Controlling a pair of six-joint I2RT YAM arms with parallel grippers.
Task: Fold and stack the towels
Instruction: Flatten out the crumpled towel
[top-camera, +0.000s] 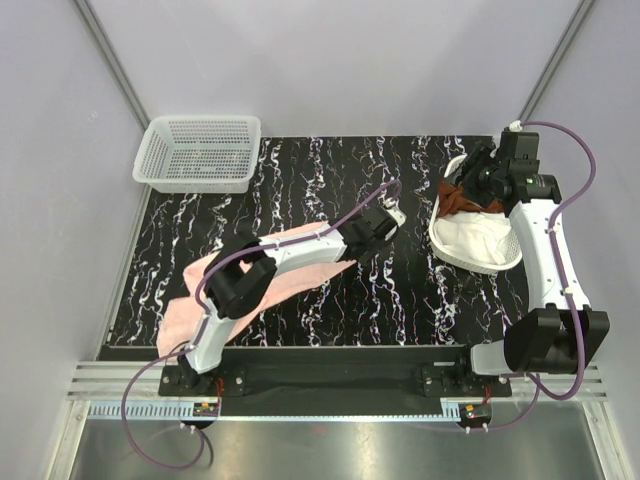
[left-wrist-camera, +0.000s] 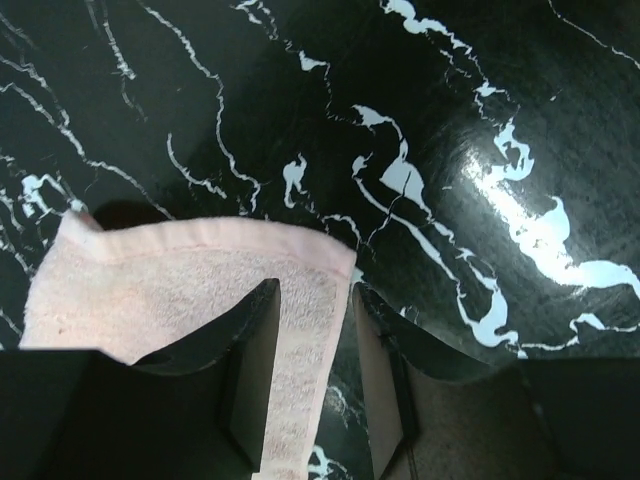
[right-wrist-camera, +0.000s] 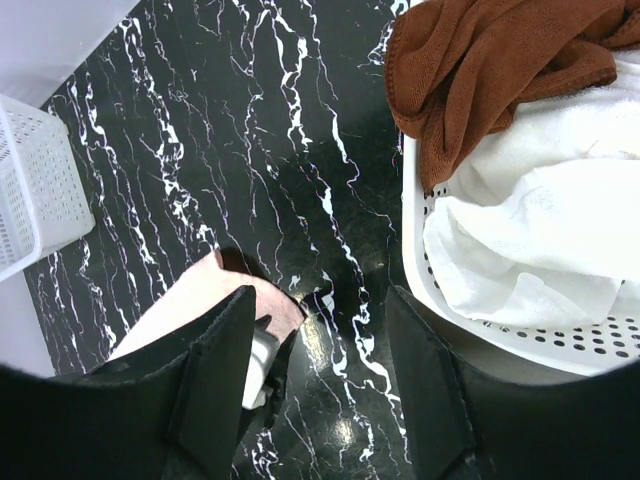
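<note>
Pink towel (top-camera: 180, 305) lies flat on the worktop (left-wrist-camera: 480, 100), L side; brown towel (right-wrist-camera: 480, 60) & white towel (right-wrist-camera: 540, 230) sit in the basket (right-wrist-camera: 420, 260). Your L fingers (left-wrist-camera: 250, 380) stand apart astride the pink corner, hem betw. them, no pinch yet. Go low, catch the full hem thickness, then close firmly before lifting. R fingers (right-wrist-camera: 215, 380) are spread, empty, by the basket.
</note>
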